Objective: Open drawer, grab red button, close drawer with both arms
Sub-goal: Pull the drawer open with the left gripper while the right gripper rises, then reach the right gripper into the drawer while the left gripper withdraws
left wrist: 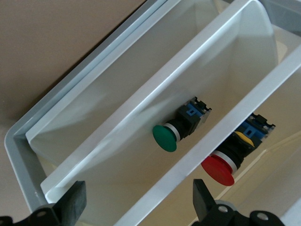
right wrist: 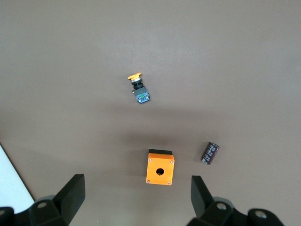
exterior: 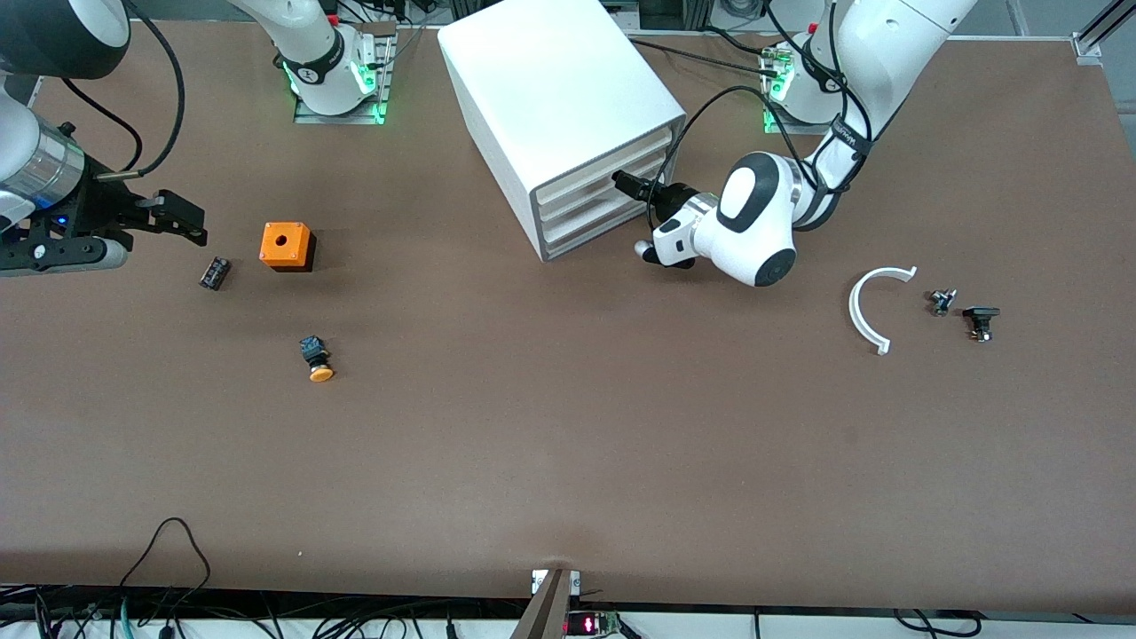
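The white cabinet (exterior: 555, 98) stands at the table's robot side, its three cream drawer fronts (exterior: 596, 206) stacked. My left gripper (exterior: 623, 184) is open right at those fronts. In the left wrist view its fingers (left wrist: 74, 200) stand apart on either side of a drawer's white front rim (left wrist: 178, 176), touching nothing. That view looks into two drawers: the red-capped button (left wrist: 218, 168) lies in one, a green-capped button (left wrist: 165, 137) in the drawer beside it. My right gripper (exterior: 188, 222) is open and empty, over the table at the right arm's end.
An orange cube box with a hole (exterior: 286, 246) (right wrist: 160, 168), a black cylinder (exterior: 214, 272) (right wrist: 211, 153) and an orange-capped button (exterior: 318, 359) (right wrist: 138, 89) lie near the right gripper. A white curved strip (exterior: 865, 306) and two small dark parts (exterior: 981, 321) lie toward the left arm's end.
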